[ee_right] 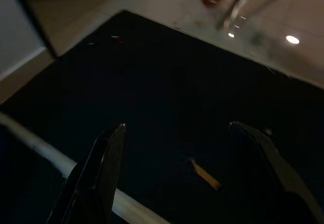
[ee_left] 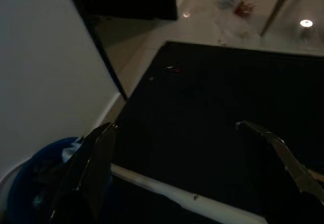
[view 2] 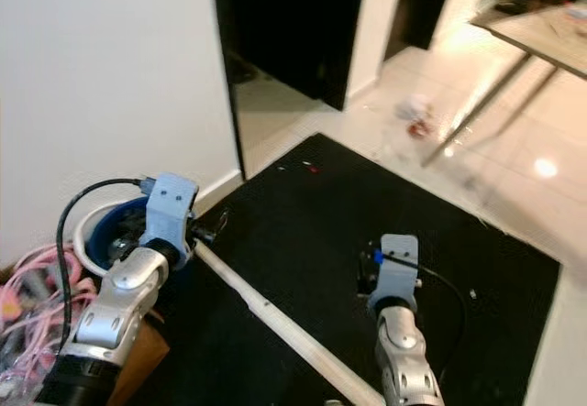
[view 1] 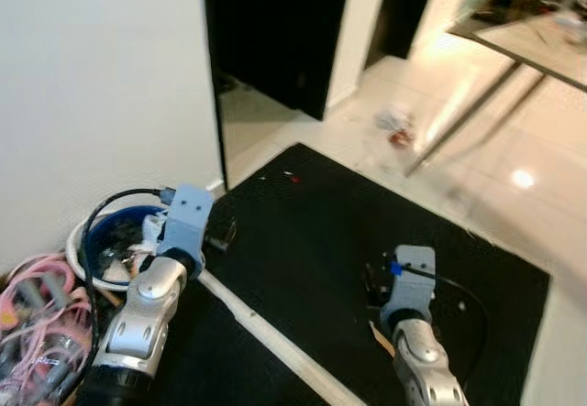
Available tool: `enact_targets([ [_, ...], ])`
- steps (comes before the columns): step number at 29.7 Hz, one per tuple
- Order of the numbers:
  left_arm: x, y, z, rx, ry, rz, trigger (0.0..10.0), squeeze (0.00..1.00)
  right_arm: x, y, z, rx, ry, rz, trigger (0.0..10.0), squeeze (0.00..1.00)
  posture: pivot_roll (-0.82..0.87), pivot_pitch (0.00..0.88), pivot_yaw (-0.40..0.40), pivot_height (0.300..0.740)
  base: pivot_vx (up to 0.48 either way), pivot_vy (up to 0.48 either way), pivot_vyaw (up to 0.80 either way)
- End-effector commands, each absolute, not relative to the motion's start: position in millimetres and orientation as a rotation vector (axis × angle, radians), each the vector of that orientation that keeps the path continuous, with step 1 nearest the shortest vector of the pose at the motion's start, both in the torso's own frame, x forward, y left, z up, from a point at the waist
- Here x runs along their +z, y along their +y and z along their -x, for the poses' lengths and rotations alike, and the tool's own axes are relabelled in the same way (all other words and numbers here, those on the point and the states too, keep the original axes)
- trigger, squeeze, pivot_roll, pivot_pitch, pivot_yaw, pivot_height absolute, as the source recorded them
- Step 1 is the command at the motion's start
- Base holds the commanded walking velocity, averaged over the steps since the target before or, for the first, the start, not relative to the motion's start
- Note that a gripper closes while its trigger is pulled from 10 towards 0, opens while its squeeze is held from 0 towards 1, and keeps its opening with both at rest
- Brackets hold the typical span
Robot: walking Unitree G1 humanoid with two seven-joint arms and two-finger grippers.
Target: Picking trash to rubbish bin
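Observation:
A small heap of crumpled white and red trash (view 1: 396, 126) lies on the pale tiles, beside a slanted metal table leg. The rubbish bin (view 1: 77, 243), blue with a white rim, stands against the wall at my left and holds some rubbish. My left gripper (ee_left: 174, 127) is open and empty, hovering just beside the bin over the black mat (view 1: 348, 232). My right gripper (ee_right: 177, 125) is also open and empty, low over the middle of the mat. A small orange scrap (ee_right: 205, 175) lies on the mat under the right gripper.
A long white pole (view 1: 266, 331) lies across the mat in front of me. Pink cables (view 1: 37, 305) are piled at the far left. A white wall and a dark doorway (view 1: 275, 30) are ahead; a table (view 1: 527, 39) on metal legs stands at the right.

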State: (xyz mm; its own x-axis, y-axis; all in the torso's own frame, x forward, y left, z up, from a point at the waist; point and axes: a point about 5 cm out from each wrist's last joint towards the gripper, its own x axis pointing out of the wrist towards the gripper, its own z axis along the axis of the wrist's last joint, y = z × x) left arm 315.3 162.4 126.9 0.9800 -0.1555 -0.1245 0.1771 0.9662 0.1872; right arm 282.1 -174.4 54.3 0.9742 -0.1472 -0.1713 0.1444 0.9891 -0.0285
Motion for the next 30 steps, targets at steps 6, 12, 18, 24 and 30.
enact_targets([
  [6,124.4,165.3,-318.0,-0.098,0.154,-0.186,10.0,0.00,51.4,-178.9,-279.8,-0.159,0.188,0.021,10.0,0.00,0.01,0.129,0.027,0.740,0.000,0.000,-0.80],
  [12,125.4,165.5,-317.4,-0.139,0.126,-0.187,10.0,0.00,51.5,-178.3,-279.7,-0.159,0.187,0.020,10.0,0.00,0.01,0.120,0.029,0.740,0.000,0.000,-0.80],
  [18,121.6,165.1,-314.1,-0.179,0.137,-0.211,10.0,0.00,50.7,-178.5,-278.8,-0.159,0.188,0.021,10.0,0.00,0.01,0.104,0.029,0.740,0.000,0.000,-0.80],
  [24,118.3,160.2,-312.1,-0.228,0.180,-0.178,10.0,0.00,50.5,-179.3,-279.0,-0.160,0.189,0.021,10.0,0.00,0.01,0.098,0.030,0.740,0.000,0.000,-0.80],
  [30,122.5,157.7,-312.6,-0.249,0.120,-0.239,10.0,0.00,49.5,-177.1,-278.9,-0.160,0.193,0.017,10.0,0.00,0.01,0.098,0.033,0.740,0.000,0.000,-0.80],
])
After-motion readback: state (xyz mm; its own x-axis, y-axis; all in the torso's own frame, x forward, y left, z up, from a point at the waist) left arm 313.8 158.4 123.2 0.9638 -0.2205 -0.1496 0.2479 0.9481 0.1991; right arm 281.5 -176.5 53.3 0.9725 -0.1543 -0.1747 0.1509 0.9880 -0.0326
